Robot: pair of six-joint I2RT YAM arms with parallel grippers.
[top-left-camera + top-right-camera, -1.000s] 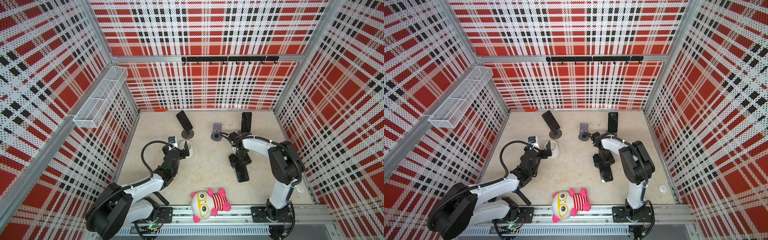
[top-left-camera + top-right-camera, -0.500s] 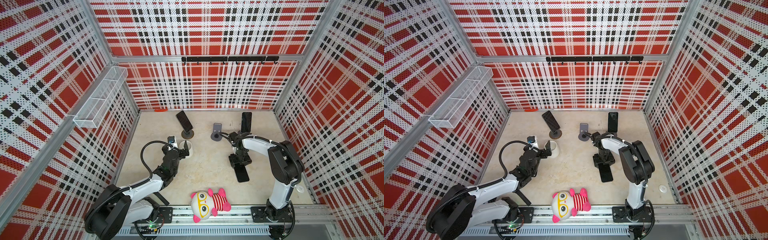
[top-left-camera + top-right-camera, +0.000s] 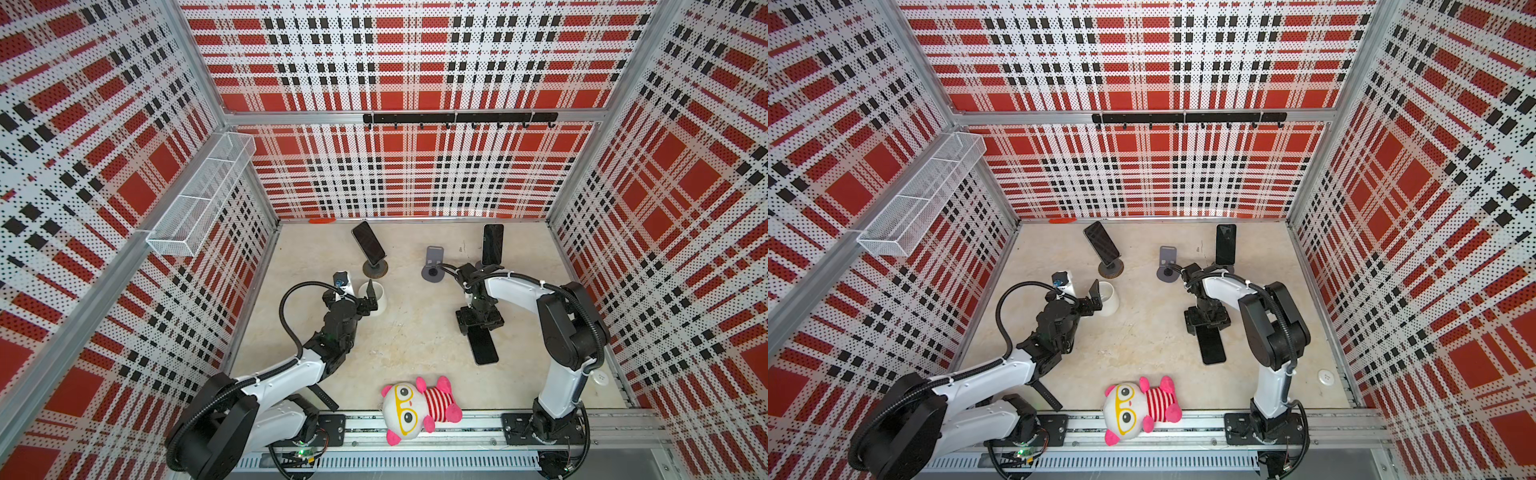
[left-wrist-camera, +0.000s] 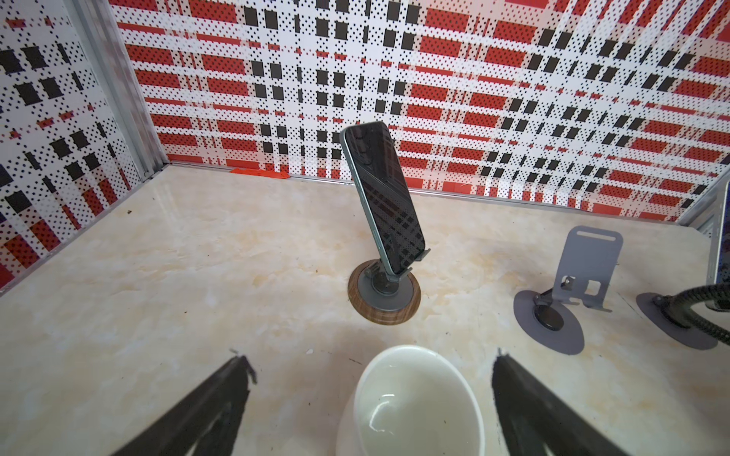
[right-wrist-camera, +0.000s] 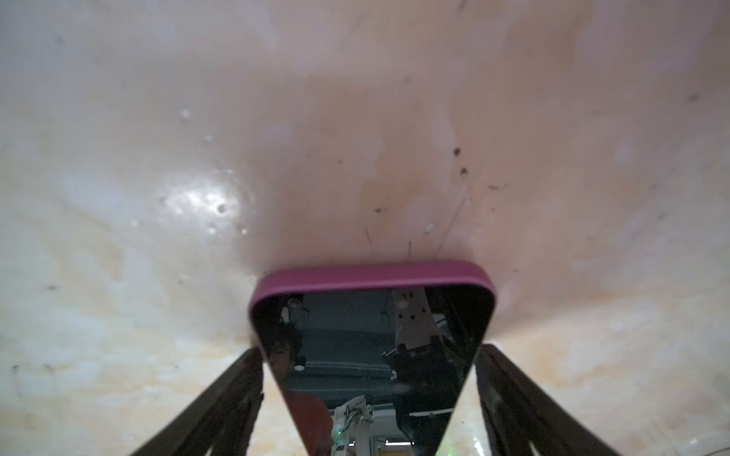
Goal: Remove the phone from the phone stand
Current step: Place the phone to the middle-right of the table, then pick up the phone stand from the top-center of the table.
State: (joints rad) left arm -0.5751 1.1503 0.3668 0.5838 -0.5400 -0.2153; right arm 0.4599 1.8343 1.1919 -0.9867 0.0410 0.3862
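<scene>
Plaid walls (image 3: 415, 174) round all but the bottom of both top views; beige table (image 3: 415, 332) in the lower middle. Left arm (image 3: 286, 374) up from the lower left, right arm (image 3: 561, 332) up from the lower right, bent back toward centre. Wire basket (image 3: 203, 195) on the wall at upper left; black rail (image 3: 457, 118) across the back wall above centre. Toy (image 3: 415, 405) at bottom centre, on the table's near edge. Phone (image 3: 484, 349), pink-cased, flat on the table right of centre, screen up, well apart from the grey stand (image 3: 434, 266) above it, upper end under the right gripper (image 5: 368, 349). In the right wrist view, fingers (image 5: 237, 395) flanking the phone at lower centre, tips right at its edges; cannot tell whether clamped or just clear. Second phone (image 3: 368, 245) leaning on the wood stand (image 3: 375, 269) above centre; third phone (image 3: 493, 245) upright, right of the grey stand, foot hidden by the right arm in both top views. White cup (image 4: 411, 398) at the bottom of the left wrist view, between the spread fingers of the left gripper (image 4: 370, 357), jaws wide apart. Orange strip (image 3: 322, 220) at the back wall's foot; small white disc (image 3: 599, 377) at the table's right edge.
</scene>
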